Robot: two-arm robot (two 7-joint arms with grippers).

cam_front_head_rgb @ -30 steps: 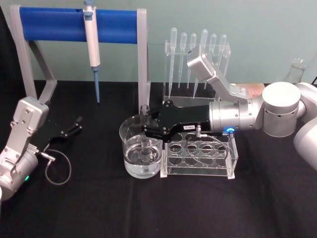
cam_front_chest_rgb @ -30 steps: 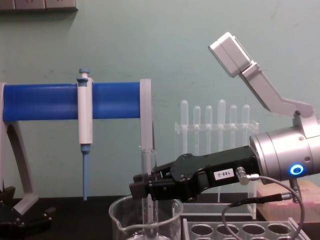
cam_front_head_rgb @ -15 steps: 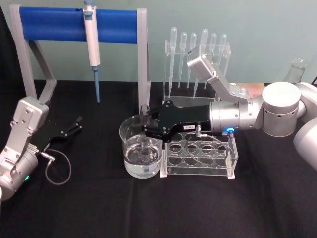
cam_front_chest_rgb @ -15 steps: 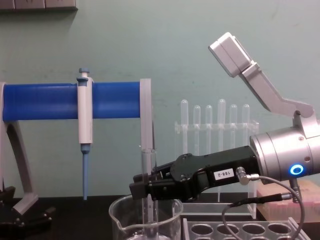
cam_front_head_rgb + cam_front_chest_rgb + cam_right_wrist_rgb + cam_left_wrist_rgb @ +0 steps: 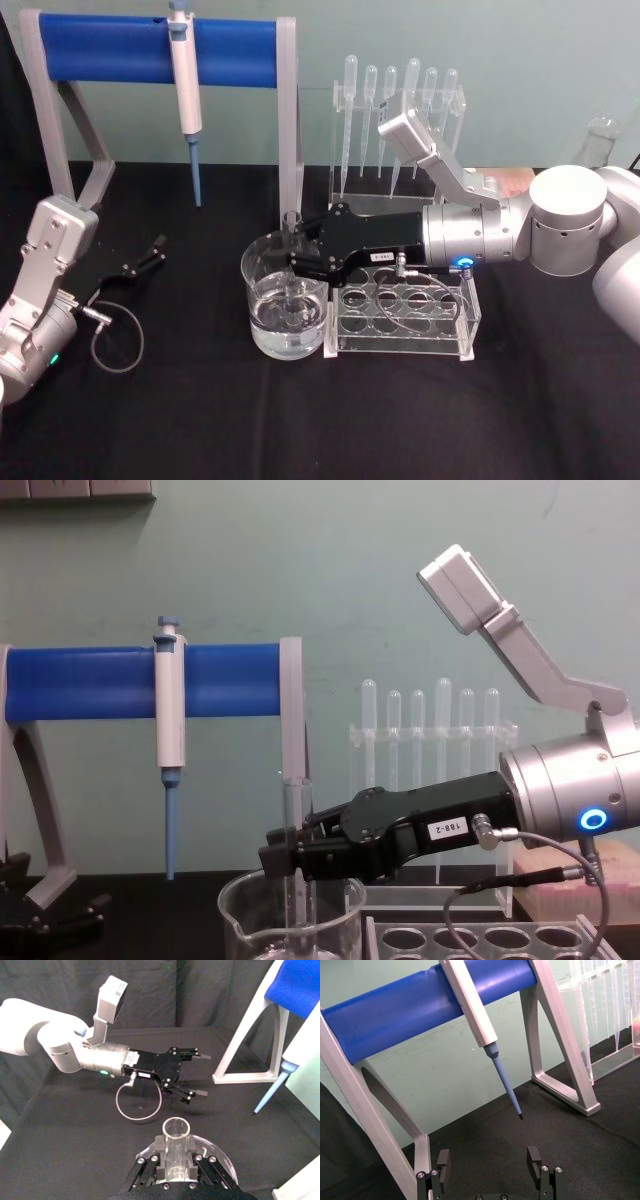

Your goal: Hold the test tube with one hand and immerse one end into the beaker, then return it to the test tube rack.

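The test tube (image 5: 291,232) stands upright with its round end down in the water of the beaker (image 5: 252,292) at the table's middle. My right gripper (image 5: 293,262) reaches in from the right above the beaker's rim and is shut on the test tube's upper part. From the side, the test tube (image 5: 295,805) rises above the right gripper (image 5: 285,856) and runs down into the beaker (image 5: 240,920). In the right wrist view the test tube's open rim (image 5: 176,1130) sits between the fingers. My left gripper (image 5: 150,256) rests open on the table at the left.
A clear rack with round holes (image 5: 405,315) stands right beside the beaker. Behind are the pipette stand (image 5: 400,100) and the blue-barred frame (image 5: 110,48) holding the pipettor (image 5: 185,80). A glass flask (image 5: 600,140) stands at the far right.
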